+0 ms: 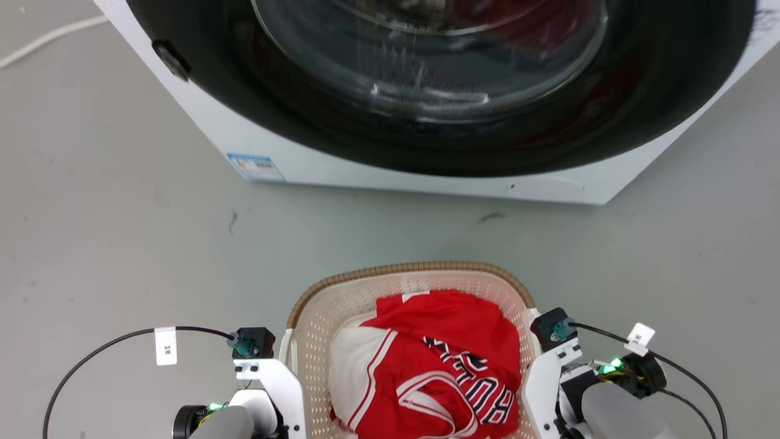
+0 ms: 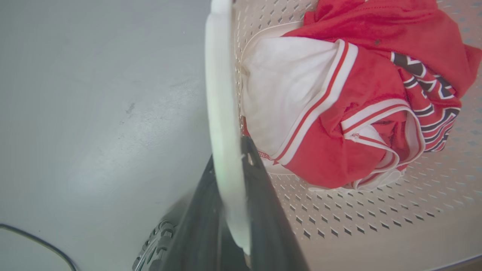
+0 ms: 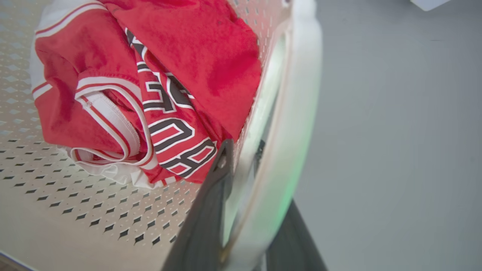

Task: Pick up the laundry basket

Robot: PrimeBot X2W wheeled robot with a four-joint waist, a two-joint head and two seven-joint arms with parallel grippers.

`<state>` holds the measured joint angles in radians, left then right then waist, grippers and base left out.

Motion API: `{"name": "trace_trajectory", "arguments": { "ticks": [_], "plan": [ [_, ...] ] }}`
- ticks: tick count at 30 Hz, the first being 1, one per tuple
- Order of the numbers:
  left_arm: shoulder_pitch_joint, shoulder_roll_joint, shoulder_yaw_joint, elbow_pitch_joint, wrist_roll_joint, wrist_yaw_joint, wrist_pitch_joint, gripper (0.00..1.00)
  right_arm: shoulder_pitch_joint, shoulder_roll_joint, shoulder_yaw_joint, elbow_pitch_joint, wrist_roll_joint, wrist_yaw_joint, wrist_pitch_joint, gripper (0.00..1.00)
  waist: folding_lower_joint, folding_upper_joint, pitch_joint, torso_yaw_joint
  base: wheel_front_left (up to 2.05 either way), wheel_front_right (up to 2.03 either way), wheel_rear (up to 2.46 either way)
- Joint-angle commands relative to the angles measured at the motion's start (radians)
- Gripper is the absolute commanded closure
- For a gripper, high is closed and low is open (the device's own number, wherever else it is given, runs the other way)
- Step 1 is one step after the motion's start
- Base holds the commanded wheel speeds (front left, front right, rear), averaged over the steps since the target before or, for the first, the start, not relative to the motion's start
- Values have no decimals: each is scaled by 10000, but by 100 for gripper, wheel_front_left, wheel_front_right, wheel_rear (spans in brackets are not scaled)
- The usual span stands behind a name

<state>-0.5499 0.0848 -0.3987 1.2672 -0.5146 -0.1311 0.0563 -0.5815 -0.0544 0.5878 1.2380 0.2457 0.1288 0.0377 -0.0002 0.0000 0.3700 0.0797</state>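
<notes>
**Laundry basket** [image 1: 414, 268]. Cream-white plastic with rounded corners and a brown woven-look rim. Walls and bottom are perforated with small diamond holes. One smooth white handle on each side. Upright, mouth upward.

Position: low and central in the head view, well apart from the white washer [image 1: 365, 174], with grey floor [image 1: 122, 213] between them.

Contents: one crumpled red-and-white jersey [image 1: 439, 353].

Handles: one clamped by the left gripper [image 2: 229, 154], the other by the right gripper [image 3: 243, 150].

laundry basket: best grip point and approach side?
The white side handles, one per gripper: left gripper on the left handle, right gripper on the right handle, from above, jaws straddling each. The laundry basket is wide, its handles are thin upright bands on opposite sides, and the red jersey lies inside, not over them.
</notes>
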Motion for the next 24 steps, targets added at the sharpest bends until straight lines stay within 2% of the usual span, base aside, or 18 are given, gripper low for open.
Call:
{"name": "trace_trajectory", "arguments": {
  "ticks": [1,7,15,20,24],
  "plan": [
    [45,4,-50,-104,-48,17,29,100,171,71,129,-79,36,35,9,100,2,0,-596,-127,0,0,0],
    [344,259,-557,-448,-813,17,900,100,510,89,1108,-253,1200,44,915,100,2,0,-1613,-239,0,0,0],
    [796,461,-1347,-767,-1618,16,1873,100,847,87,2153,-276,2366,72,1507,100,2,0,-2740,-302,0,0,0],
    [1054,667,-2017,-979,-2243,14,2733,100,1070,-118,3002,-502,3336,72,2195,100,2,0,-3502,-317,0,0,0],
    [987,798,-2414,-1130,-2565,13,3239,100,1009,-287,3469,-673,3872,72,2525,100,2,0,-3672,-310,0,0,0]
  ]
}}
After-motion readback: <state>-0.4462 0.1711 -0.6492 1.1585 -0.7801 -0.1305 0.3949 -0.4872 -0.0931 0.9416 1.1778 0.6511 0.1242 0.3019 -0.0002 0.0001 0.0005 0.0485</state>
